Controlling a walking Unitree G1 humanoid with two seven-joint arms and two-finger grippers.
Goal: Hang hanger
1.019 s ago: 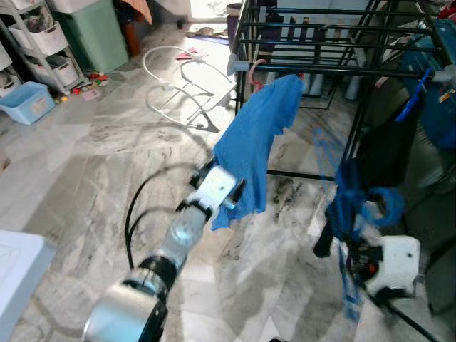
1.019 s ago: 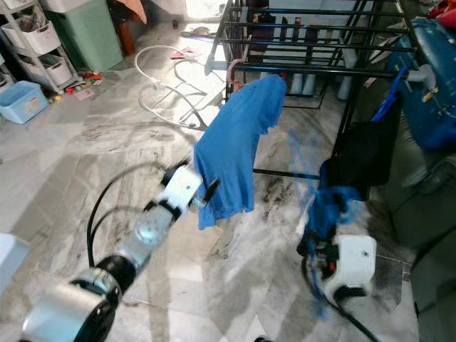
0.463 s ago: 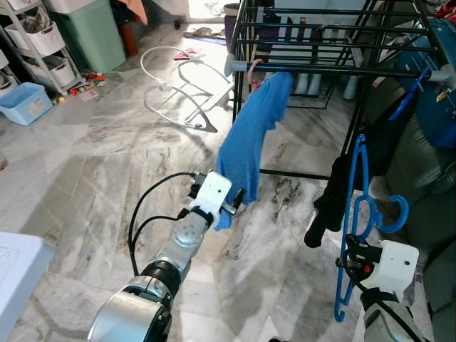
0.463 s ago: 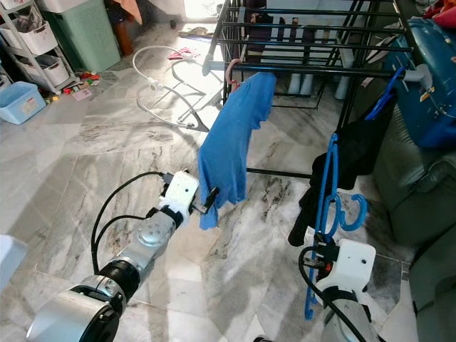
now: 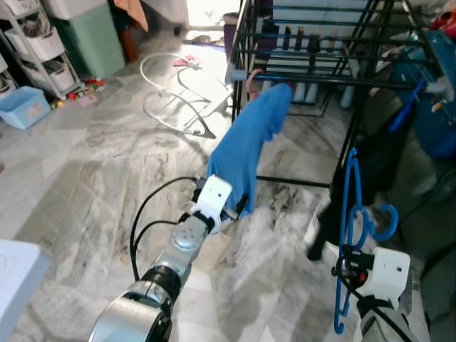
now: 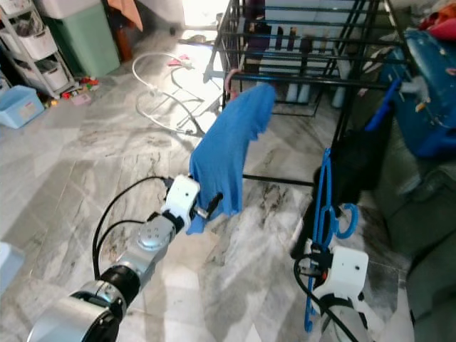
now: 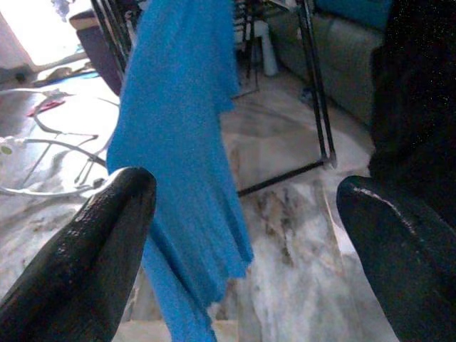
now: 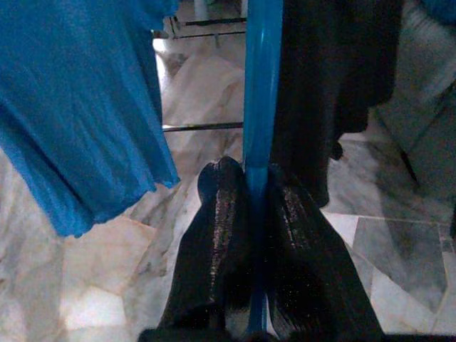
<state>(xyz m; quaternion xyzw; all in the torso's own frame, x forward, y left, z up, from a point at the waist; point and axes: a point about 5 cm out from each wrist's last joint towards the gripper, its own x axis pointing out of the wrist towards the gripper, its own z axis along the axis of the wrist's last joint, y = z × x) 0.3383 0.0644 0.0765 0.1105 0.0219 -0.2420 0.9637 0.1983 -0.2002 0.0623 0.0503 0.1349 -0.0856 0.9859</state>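
The blue hanger (image 8: 261,85) is cut off at twelve o'clock; the dark garment (image 5: 377,153) is blurred

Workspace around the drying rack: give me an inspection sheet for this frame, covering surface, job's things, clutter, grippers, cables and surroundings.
Surface: grey marble floor, bare patches between items.
Job's things: blue hanger held upright, not on the black drying rack; blue shirt hangs from the rack's front rail.
Clutter: white tubular frame lying on the floor; small items near the shelves.
Grippers: right gripper shut on the hanger's bar; left gripper open, at the shirt's lower edge.
Cables: black cable looping beside the left arm.
Surroundings: light blue bin, green hamper, white drawer shelves, dark garment on the rack.
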